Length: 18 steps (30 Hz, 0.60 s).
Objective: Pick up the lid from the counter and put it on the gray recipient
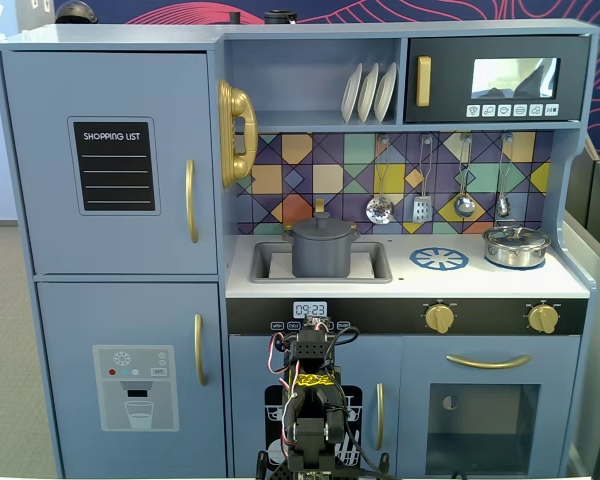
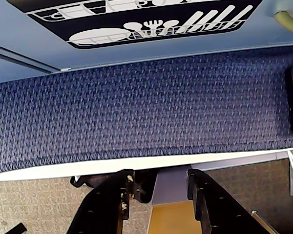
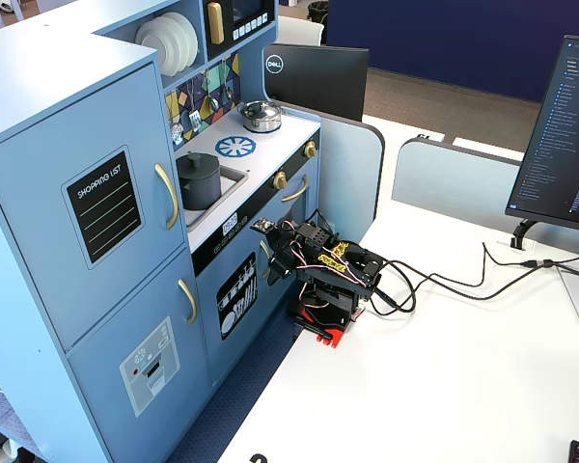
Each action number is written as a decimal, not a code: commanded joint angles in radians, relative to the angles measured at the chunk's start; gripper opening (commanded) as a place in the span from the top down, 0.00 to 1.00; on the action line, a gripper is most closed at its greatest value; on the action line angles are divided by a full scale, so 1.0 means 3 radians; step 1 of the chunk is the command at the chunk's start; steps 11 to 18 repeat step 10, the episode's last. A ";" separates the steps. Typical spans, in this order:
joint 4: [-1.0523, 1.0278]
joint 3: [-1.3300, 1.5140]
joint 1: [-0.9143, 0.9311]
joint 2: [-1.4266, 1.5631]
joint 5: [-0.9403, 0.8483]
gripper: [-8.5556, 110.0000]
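The gray recipient stands in the sink of the toy kitchen counter, also seen in the other fixed view. The dark gray lid with its small knob lies on top of the pot, closing it. My arm is folded low in front of the kitchen's lower cabinet, well below the counter. My gripper is open and empty in the wrist view, over the white table edge and the blue carpet strip; it also shows in a fixed view.
A shiny silver pot sits at the counter's right, next to the blue-and-white burner print. Utensils hang on the back wall. Cables and monitors are on the white table to the right.
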<state>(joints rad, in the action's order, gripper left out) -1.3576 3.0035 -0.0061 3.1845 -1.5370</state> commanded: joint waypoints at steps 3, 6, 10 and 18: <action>-0.0578 -0.0005 0.0031 -0.0020 0.0087 0.87; -0.0578 -0.0005 0.0031 -0.0020 0.0087 0.86; -0.0578 -0.0005 0.0031 -0.0020 0.0087 0.86; -0.0578 -0.0005 0.0031 -0.0020 0.0087 0.86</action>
